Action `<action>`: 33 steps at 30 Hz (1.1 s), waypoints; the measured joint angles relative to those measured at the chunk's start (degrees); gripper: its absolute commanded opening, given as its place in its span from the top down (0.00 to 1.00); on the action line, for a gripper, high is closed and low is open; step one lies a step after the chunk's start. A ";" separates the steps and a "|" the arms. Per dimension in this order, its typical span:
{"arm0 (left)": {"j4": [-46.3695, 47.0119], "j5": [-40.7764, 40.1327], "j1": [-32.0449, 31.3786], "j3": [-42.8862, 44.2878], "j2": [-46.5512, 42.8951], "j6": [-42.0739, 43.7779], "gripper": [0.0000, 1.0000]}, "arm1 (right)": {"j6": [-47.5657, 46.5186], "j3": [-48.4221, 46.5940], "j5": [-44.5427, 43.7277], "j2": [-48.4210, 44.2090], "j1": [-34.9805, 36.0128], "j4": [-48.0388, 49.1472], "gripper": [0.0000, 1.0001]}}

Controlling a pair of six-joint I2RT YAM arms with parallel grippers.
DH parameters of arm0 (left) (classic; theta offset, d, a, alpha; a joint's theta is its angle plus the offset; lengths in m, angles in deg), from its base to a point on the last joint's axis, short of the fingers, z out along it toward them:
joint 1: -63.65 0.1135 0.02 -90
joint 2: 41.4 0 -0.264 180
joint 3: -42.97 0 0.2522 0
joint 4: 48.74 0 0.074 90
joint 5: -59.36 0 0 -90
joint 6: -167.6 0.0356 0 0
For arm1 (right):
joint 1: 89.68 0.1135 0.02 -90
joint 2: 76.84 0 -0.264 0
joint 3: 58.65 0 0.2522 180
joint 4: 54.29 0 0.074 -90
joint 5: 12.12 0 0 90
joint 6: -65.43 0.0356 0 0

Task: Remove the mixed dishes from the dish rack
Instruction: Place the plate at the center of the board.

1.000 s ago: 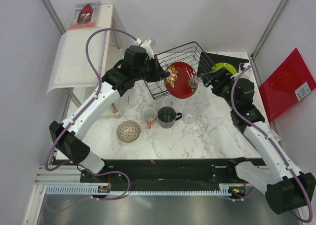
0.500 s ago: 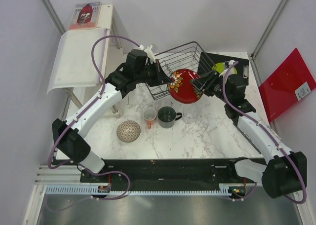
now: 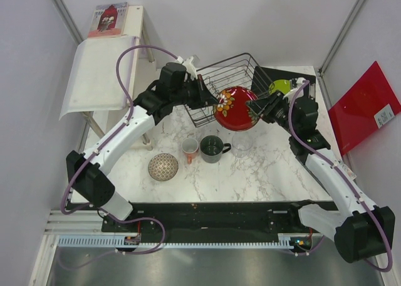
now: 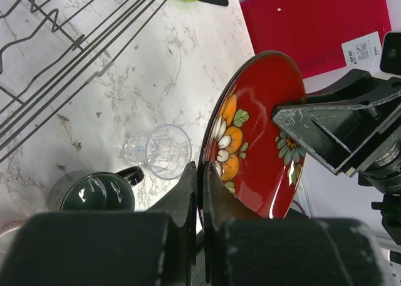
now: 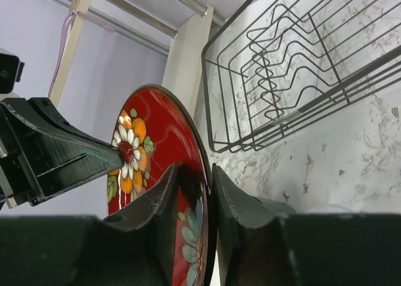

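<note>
dark red patterned bowl [image 3: 235,109] hangs on edge between them: left claw [image 3: 217,100] pinches one rim, right claw [image 3: 254,105] is slightly open around the opposite rim.

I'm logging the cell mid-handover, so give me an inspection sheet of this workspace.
Surface: marble table, no spills seen.
Job's things: dark red bowl held in the air; dish rack shows no dishes; mug, orange-red cup, glass and small patterned bowl stand on the table; lime-green plate lies on the black clipboard.
Clutter: nothing seen.
Grippers: left gripper pinches the bowl's rim, right gripper is slightly open around it.
Cables: purple cables loop along both arms.
Surroundings: white shelf stand, red panel.
</note>
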 measured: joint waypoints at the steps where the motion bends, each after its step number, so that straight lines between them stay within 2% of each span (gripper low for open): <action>1: 0.13 0.22 0.02 0.07 0.00 0.00 0.98 | -0.26 0.17 0.07 -0.09 0.00 -0.35 0.64; 4: 0.11 0.44 0.22 0.57 0.28 0.02 0.98 | -0.44 0.94 0.74 -0.09 0.00 -0.57 0.61; 8: 0.00 1.77 1.11 1.77 1.75 0.04 0.98 | -0.87 1.84 1.77 -0.22 0.00 -0.90 0.64; 12: -0.35 3.08 1.92 2.43 3.15 0.07 0.98 | -1.05 2.14 2.16 -0.31 -0.07 -1.22 0.76; 16: -1.11 4.90 3.21 3.17 4.37 0.04 0.98 | 0.07 2.19 3.19 -0.61 -0.35 -0.59 1.00; 20: -1.01 7.10 3.76 3.74 5.14 0.07 0.98 | 0.96 2.19 2.75 -0.63 -0.72 -0.44 1.00; 21: -0.85 7.34 3.85 3.74 5.27 0.07 0.92 | 0.96 2.19 2.75 -0.63 -0.76 -0.44 1.00; 22: -0.72 7.74 3.93 3.74 5.40 0.07 0.69 | 0.96 2.19 2.60 -0.63 -0.79 -0.52 1.00; 24: -0.66 8.28 4.13 3.78 5.70 0.13 0.47 | 0.90 2.19 2.62 -0.70 -0.79 -0.72 1.00; 25: -0.55 8.26 4.17 3.96 5.92 0.20 0.30 | 0.00 2.19 2.82 -0.81 -0.72 -0.87 1.00; 27: 0.74 8.22 4.57 5.05 6.58 0.15 0.15 | -2.12 2.32 3.72 -1.22 -0.13 -3.41 1.00; 28: 1.11 8.20 4.90 5.79 6.67 0.17 0.01 | -2.69 2.34 4.04 -1.27 0.09 -4.48 1.00; 33: 2.93 5.73 8.09 10.38 6.69 0.68 0.01 | -4.52 2.36 3.58 -1.64 0.61 -8.79 1.00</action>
